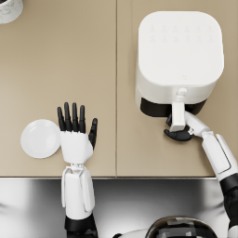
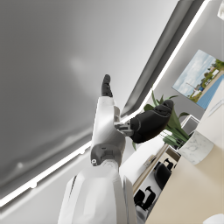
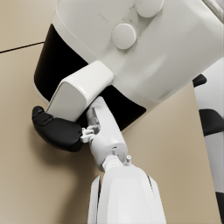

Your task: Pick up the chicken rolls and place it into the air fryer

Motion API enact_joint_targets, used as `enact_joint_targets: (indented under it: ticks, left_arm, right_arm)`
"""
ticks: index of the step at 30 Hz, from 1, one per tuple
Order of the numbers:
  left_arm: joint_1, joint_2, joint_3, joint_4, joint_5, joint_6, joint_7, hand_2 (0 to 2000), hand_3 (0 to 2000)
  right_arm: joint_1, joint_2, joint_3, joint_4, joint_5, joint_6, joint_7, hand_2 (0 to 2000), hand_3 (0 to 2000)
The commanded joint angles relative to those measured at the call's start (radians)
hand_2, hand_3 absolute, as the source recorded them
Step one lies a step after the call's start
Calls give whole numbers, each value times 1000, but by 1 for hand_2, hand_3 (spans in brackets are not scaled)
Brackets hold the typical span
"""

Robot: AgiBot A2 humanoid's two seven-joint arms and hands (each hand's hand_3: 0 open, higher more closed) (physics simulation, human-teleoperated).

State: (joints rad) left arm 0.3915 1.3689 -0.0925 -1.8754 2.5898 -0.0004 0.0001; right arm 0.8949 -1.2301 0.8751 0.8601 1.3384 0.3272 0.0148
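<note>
Chicken rolls were not visible in any of the views: the white plate [image 1: 40, 138] beside the left hand [image 1: 76, 132] looked bare, so I judged that the rolls were either already inside the air fryer [image 1: 179, 58] or somewhere outside the pictures; I could not tell which. The air fryer stood on the beige counter [image 1: 60, 65] at the robot's right, and its drawer looked pushed in or almost in, with only a dark band under the white body. The right hand [image 1: 178, 134] was at the drawer handle [image 1: 177, 115]; in the right wrist view its dark fingers [image 3: 52, 127] curled under and around the end of that handle, so I read it as gripping the handle. The left hand was held flat above the counter with fingers spread and straight, holding nothing, just beside the plate but not touching it. If the rolls were already inside, the remaining part was only to close the drawer fully and let go; if not, nearly the whole task was left. A pale pot [image 1: 9, 9] stood at the far left corner of the counter, well apart from both hands. Only the left hand lay between the plate and the fryer.
</note>
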Motion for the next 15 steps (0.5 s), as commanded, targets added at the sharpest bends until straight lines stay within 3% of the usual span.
enact_joint_targets:
  ticks: [1, 8, 15]
  left_arm:
    - [-1, 0, 1, 1, 0, 0, 0, 0, 0]
    - [-4, -1, 2, 5, 0, 0, 0, 0, 0]
    - [-4, -1, 2, 5, 0, 0, 0, 0, 0]
  right_arm:
    - [6, -1, 0, -7, 0, 26, 0, 2000, 2000]
    - [25, 0, 0, -22, -2, 102, -4, 2000, 2000]
    - [26, 1, 0, -21, -4, 93, -1, 2000, 2000]
